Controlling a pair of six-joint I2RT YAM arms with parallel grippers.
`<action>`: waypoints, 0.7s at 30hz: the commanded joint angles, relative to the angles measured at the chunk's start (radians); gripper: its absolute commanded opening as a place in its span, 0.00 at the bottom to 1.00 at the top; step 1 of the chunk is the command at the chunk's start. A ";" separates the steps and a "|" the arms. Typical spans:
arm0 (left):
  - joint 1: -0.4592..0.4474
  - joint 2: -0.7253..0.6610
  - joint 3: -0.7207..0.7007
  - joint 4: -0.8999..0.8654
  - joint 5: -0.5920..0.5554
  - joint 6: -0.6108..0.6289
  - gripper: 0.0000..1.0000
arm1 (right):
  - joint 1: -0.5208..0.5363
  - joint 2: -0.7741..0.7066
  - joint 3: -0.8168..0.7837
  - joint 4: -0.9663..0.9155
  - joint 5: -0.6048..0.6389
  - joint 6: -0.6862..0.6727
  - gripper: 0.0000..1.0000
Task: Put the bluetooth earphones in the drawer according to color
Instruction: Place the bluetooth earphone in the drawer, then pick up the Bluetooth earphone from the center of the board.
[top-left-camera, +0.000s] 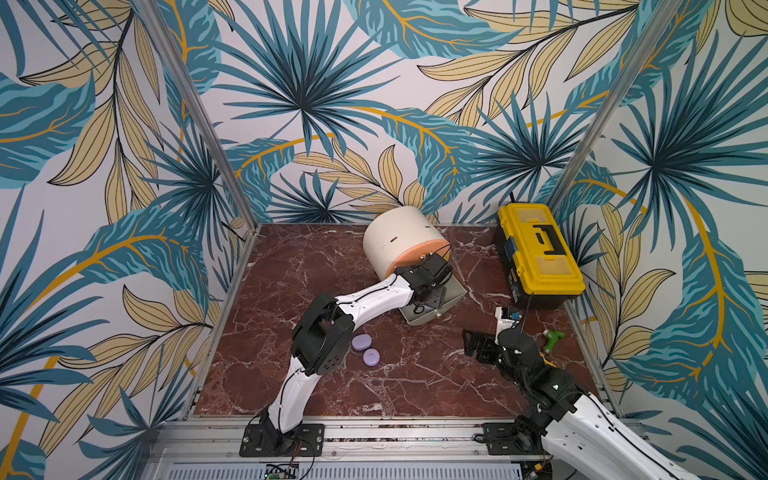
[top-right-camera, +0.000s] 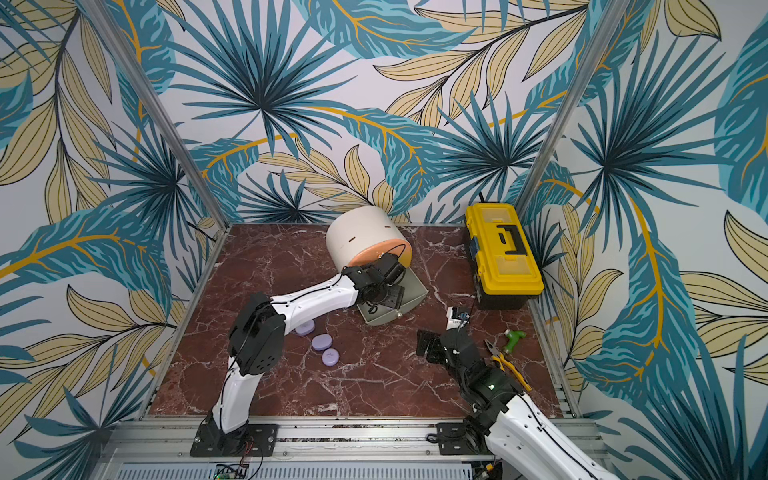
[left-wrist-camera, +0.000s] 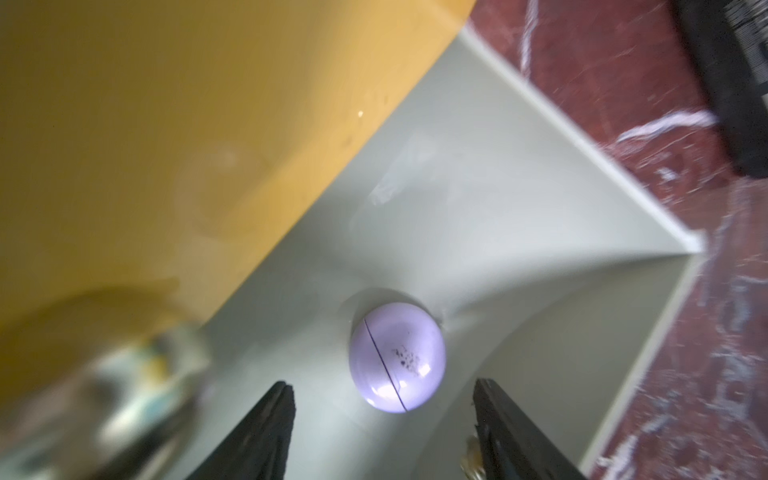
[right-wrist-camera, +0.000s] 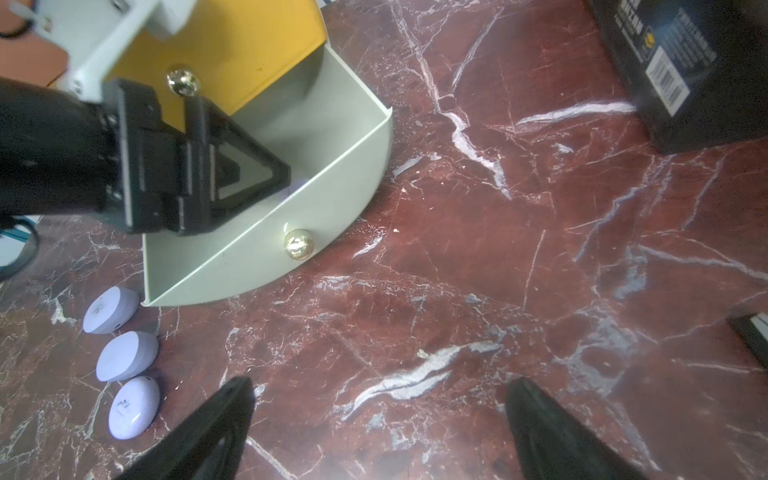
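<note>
The cream cabinet (top-left-camera: 392, 237) stands at the back of the desk (top-left-camera: 415, 374). Its grey-beige drawer (right-wrist-camera: 266, 249) is pulled out at the bottom, below the shut yellow drawer (right-wrist-camera: 232, 54). The left gripper (left-wrist-camera: 382, 384) hangs over this open drawer with its fingers spread moderately apart and nothing clamped between them. One lilac earphone case (left-wrist-camera: 397, 357) sits inside the drawer, just ahead of the gap between the fingers and touching neither. It seems to rest on the drawer floor near the curved front wall, though the wrist view is too smeared to be sure. Three more lilac cases (right-wrist-camera: 126, 356) lie in a short row on the desk in front of the cabinet, just off the open drawer's corner on the left arm's side, close together and beside the left arm's elbow. The right gripper (right-wrist-camera: 379, 382) hovers over bare desk well in front of the cabinet, on its toolbox side, with its fingers spread wide and empty. The yellow-and-black toolbox (top-left-camera: 538, 253) stands beside the cabinet, apart from it, against the side wall.
</note>
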 joint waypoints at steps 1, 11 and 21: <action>-0.001 -0.138 -0.027 0.013 0.016 -0.002 0.79 | 0.003 0.008 0.011 -0.006 -0.032 0.009 0.99; -0.010 -0.501 -0.385 0.133 -0.016 -0.011 1.00 | 0.004 0.090 0.012 0.121 -0.224 -0.026 0.99; 0.026 -0.828 -0.807 0.229 -0.110 -0.070 1.00 | 0.055 0.187 0.019 0.263 -0.359 -0.071 0.99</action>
